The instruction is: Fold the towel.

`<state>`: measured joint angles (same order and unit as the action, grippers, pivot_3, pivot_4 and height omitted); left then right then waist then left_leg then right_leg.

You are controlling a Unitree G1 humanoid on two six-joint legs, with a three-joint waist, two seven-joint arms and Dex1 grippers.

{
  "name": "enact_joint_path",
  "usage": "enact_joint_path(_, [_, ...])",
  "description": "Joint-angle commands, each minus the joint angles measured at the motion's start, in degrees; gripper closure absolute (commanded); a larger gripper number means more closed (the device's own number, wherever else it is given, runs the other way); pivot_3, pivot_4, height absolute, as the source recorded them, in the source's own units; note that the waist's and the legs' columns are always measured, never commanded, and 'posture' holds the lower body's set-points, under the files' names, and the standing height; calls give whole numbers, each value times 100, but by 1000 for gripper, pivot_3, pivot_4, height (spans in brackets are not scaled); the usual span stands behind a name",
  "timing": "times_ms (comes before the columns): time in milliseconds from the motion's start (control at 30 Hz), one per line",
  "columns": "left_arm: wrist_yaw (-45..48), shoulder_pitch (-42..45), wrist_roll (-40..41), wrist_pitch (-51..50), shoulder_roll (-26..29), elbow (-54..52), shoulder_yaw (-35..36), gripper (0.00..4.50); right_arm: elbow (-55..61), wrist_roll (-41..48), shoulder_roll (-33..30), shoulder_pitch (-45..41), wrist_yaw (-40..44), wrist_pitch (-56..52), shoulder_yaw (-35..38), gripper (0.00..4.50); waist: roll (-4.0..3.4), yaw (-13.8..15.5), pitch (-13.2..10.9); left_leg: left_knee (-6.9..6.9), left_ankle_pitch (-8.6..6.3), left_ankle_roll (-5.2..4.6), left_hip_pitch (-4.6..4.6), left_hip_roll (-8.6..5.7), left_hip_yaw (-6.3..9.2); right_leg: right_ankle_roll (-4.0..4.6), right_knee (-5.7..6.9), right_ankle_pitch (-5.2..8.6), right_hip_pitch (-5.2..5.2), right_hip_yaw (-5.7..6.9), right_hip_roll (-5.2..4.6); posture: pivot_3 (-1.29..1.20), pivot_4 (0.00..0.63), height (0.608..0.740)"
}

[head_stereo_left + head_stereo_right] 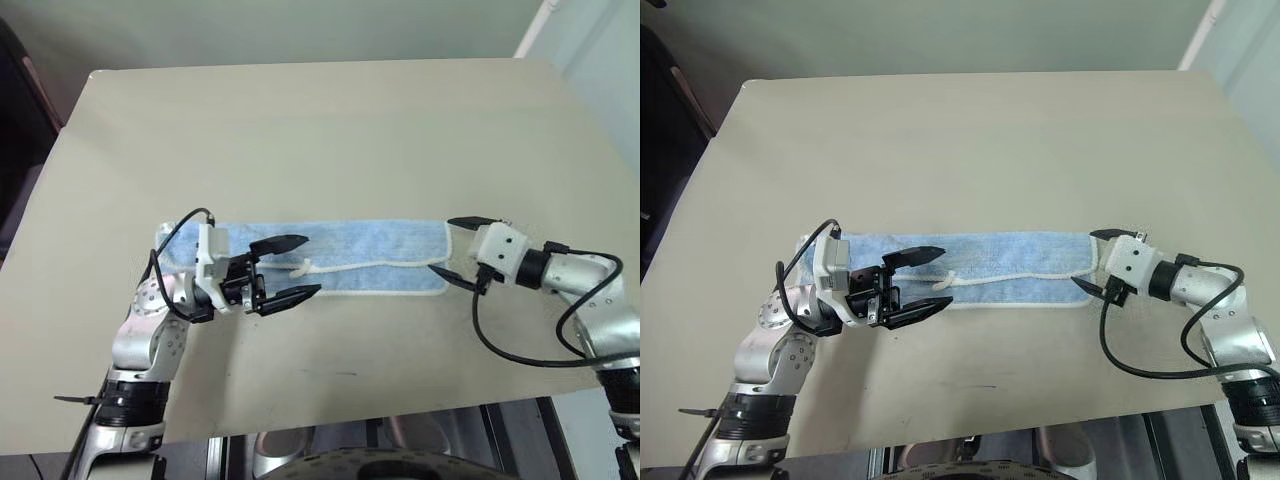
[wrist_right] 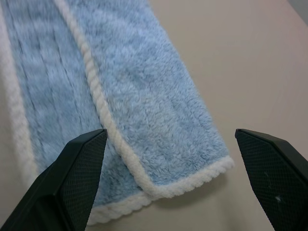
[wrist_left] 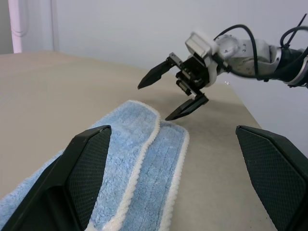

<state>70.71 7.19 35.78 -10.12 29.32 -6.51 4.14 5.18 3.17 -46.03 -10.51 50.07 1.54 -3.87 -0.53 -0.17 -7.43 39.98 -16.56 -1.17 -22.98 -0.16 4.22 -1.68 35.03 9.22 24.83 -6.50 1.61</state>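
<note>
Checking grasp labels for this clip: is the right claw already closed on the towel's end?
No. The right claw stands open at the end of the towel, its two fingers spread apart with nothing pinched between them.

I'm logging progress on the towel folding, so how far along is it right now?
Done: the towel already lies folded once lengthwise into a narrow strip on the table, its white edging running along the top layer. In hand: nothing is gripped; the left gripper and right gripper are open at opposite ends of the strip. Left: fold the strip end to end.
</note>
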Motion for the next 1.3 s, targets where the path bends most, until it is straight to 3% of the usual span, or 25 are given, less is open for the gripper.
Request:
enact_joint_path(33, [-43, -72, 14, 116, 12, -176, 86, 0, -183, -198, 19, -200, 15, 472, -58, 8, 0, -1, 0, 0, 0, 0, 0, 0, 0, 0, 0, 0, 0, 0, 0, 0, 150, 740])
enact_joint_path(333, [-131, -172, 16, 164, 52, -255, 124, 0, -1039, -718, 158, -709, -110, 1239, -336, 8, 0, -7, 0, 1, 1, -2, 1, 1, 0, 1, -1, -4, -2, 0, 0, 0, 150, 740])
enact_joint_path(700, [-162, -325, -13, 281, 78, -302, 148, 0, -1104, -609, 132, -689, 62, 1511, -230, 8, 0, -5, 0, 0, 1, -1, 1, 1, 0, 2, -3, -4, -2, 0, 0, 0, 150, 740])
enact_joint_path(1000, [-159, -341, -36, 358, 121, -283, 108, 0, -1423, -922, 564, -1079, -457, 1648, -297, 8, -1, -23, 0, 0, 2, -1, 2, 2, 0, 7, 1, -9, 1, 0, 0, 0, 150, 740])
enact_joint_path(1300, [-158, -354, -44, 410, 131, -268, 115, 0, -1736, -1062, 594, -1374, -797, 1707, -259, 8, -1, -17, 0, -3, 1, -2, 1, 2, 0, 7, -5, -8, 1, 1, -1, 0, 150, 740])
